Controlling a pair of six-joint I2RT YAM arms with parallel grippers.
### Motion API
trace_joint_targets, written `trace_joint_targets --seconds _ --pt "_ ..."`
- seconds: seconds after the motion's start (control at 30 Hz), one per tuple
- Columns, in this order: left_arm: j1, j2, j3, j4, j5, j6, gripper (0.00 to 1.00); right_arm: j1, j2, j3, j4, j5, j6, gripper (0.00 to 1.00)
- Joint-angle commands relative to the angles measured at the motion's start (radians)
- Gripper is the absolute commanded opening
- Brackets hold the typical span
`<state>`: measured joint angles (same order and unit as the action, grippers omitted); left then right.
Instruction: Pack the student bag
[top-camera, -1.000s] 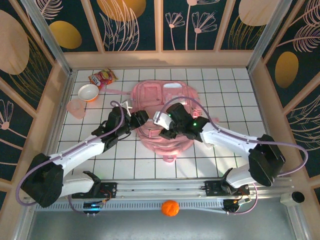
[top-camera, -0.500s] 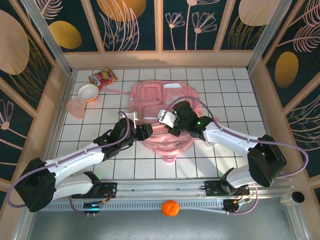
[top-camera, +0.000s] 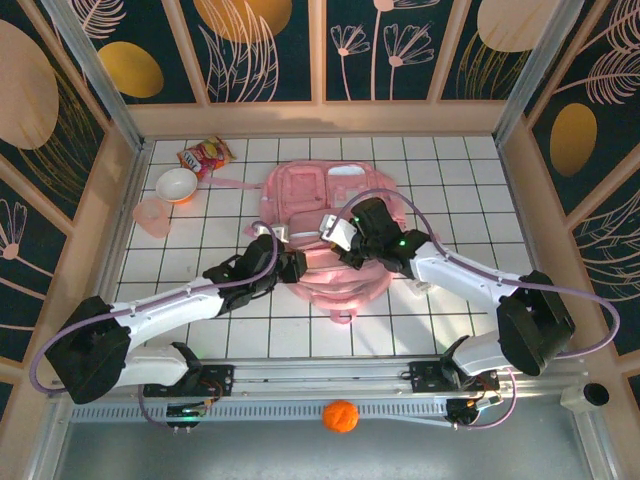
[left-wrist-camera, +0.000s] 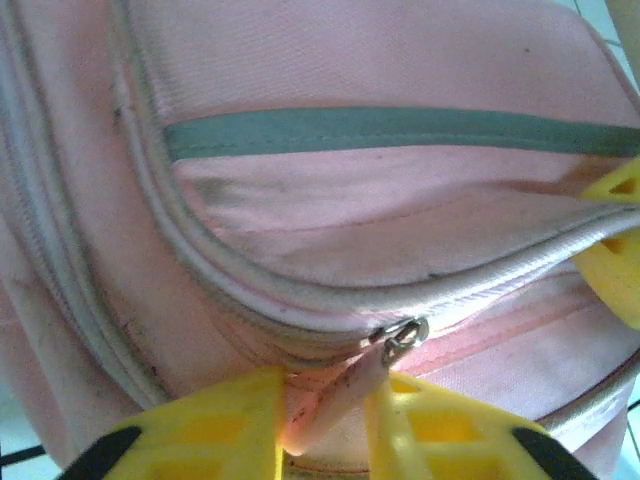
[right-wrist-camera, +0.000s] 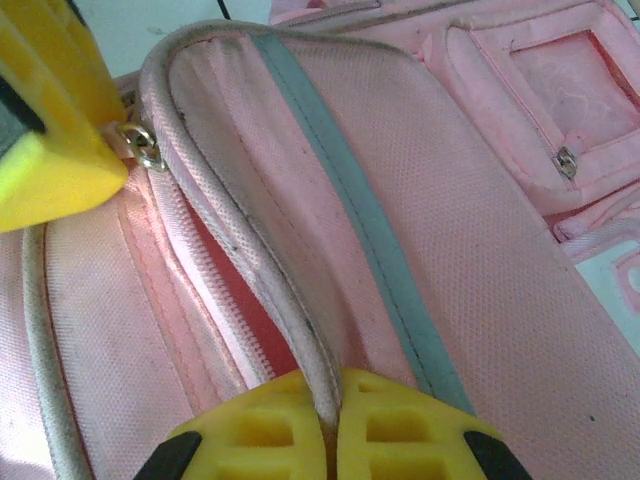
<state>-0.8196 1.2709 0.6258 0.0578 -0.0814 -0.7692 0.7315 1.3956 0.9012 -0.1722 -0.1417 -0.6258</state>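
Note:
The student bag (top-camera: 330, 190) is light pink and lies flat in the middle of the tiled table. My left gripper (top-camera: 292, 265) is at its near left side. In the left wrist view its yellow fingers (left-wrist-camera: 210, 430) are closing around the pink zipper pull (left-wrist-camera: 345, 395) that hangs from the metal slider (left-wrist-camera: 403, 338). My right gripper (top-camera: 335, 235) sits on top of the bag, shut on the grey piped edge (right-wrist-camera: 270, 300) of the pocket flap. Beside that edge the zip stands partly open and shows red lining (right-wrist-camera: 235, 300).
A snack packet (top-camera: 203, 155), an orange-rimmed bowl (top-camera: 177, 184) and a pink cup (top-camera: 152, 216) sit at the far left of the table. An orange ball (top-camera: 340, 415) lies below the front rail. Wooden walls ring the table.
My left gripper has moved right to the bag's near left side and is closing around the zipper pull. My right gripper has shut on the piped edge and shifted slightly away.

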Motion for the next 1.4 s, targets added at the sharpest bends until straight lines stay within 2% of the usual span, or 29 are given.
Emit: trace_joint_targets --seconds 0.0,0.13,0.27,0.5,0.7,0.73,0.77,0.8,0.87,0.97,1.07,1.13,1.17,1.27,1.37 --pt "-0.007 -0.004 0.037 -0.043 -0.059 -0.002 0.15 -0.015 -0.043 0.017 0.026 -0.048 0.016 0.00" --pt "-0.005 -0.022 0.029 -0.092 -0.144 -0.002 0.00 -0.036 -0.072 0.022 -0.006 -0.075 -0.002 0.00" --pt "0.025 -0.051 0.020 -0.098 -0.197 0.024 0.00 -0.065 -0.110 0.025 -0.058 -0.135 -0.036 0.00" --pt "0.143 -0.092 -0.010 -0.081 -0.163 0.090 0.00 -0.110 -0.169 0.011 -0.094 -0.200 -0.072 0.00" --pt "0.193 -0.049 0.003 -0.016 -0.169 0.154 0.00 -0.123 -0.177 0.011 -0.090 -0.286 -0.088 0.00" --pt "0.194 -0.035 0.018 -0.007 -0.148 0.179 0.11 -0.124 -0.172 0.014 -0.087 -0.290 -0.082 0.00" --pt "0.193 -0.027 0.030 0.004 -0.119 0.212 0.26 -0.126 -0.167 0.016 -0.086 -0.292 -0.079 0.00" --pt "0.193 -0.028 0.040 0.020 -0.080 0.260 0.32 -0.127 -0.162 0.018 -0.086 -0.295 -0.077 0.00" --pt "0.192 -0.056 0.040 0.064 0.003 0.384 0.40 -0.129 -0.152 0.019 -0.084 -0.296 -0.077 0.00" --pt "0.192 -0.150 -0.012 0.186 0.091 0.606 0.56 -0.142 -0.140 0.022 -0.079 -0.334 -0.080 0.00" --pt "0.191 -0.238 -0.072 0.273 0.322 0.934 0.65 -0.160 -0.124 0.038 -0.078 -0.391 -0.073 0.00" --pt "0.192 -0.242 -0.047 0.208 0.461 1.118 0.68 -0.167 -0.112 0.049 -0.081 -0.416 -0.065 0.00" --pt "0.192 -0.225 -0.022 0.167 0.491 1.188 0.70 -0.170 -0.106 0.052 -0.082 -0.425 -0.063 0.00" --pt "0.191 -0.143 0.046 0.106 0.467 1.303 0.73 -0.172 -0.095 0.059 -0.083 -0.442 -0.054 0.00" --pt "0.191 -0.064 0.081 0.136 0.440 1.370 0.77 -0.176 -0.093 0.059 -0.091 -0.456 -0.051 0.00"
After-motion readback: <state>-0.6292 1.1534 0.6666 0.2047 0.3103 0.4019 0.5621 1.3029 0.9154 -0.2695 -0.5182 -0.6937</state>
